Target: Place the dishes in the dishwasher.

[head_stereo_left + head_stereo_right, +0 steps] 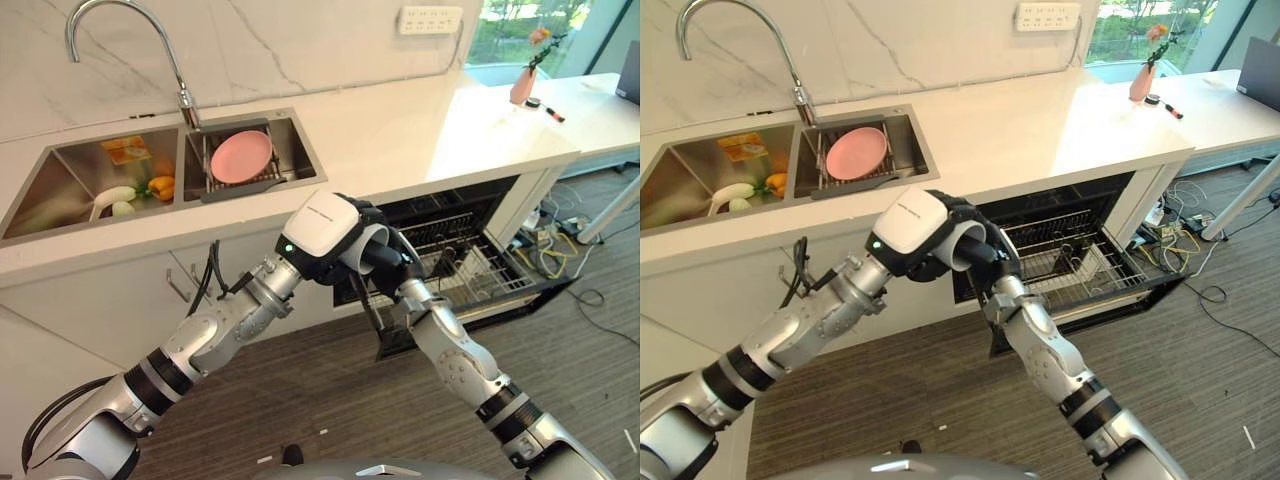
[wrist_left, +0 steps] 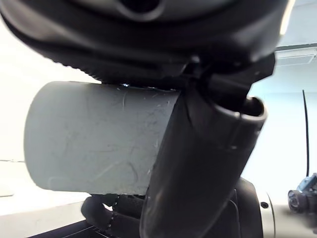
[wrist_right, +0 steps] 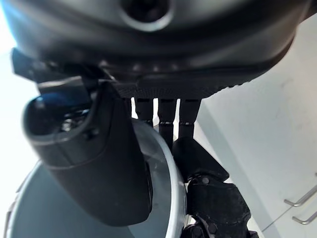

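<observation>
A pale grey cup (image 1: 366, 246) hangs in front of the cabinet, just left of the open dishwasher (image 1: 470, 262). My left hand (image 1: 325, 226) is curled round the cup's side (image 2: 99, 139), its thumb (image 2: 198, 163) across the wall. My right hand (image 1: 397, 264) meets it from the other side. There its thumb (image 3: 99, 163) reaches inside the cup's rim (image 3: 171, 198) and its fingers (image 3: 168, 116) lie over the outside. A pink plate (image 1: 241, 156) stands in the rack in the right sink basin (image 1: 300, 145).
The left basin holds vegetables (image 1: 150, 187) and a white item (image 1: 112, 197). A tap (image 1: 120, 40) arches over the sink. The dishwasher's wire rack (image 1: 478, 270) is pulled out, its door down. A pink vase (image 1: 524, 85) stands on the counter; cables (image 1: 560, 250) lie on the floor.
</observation>
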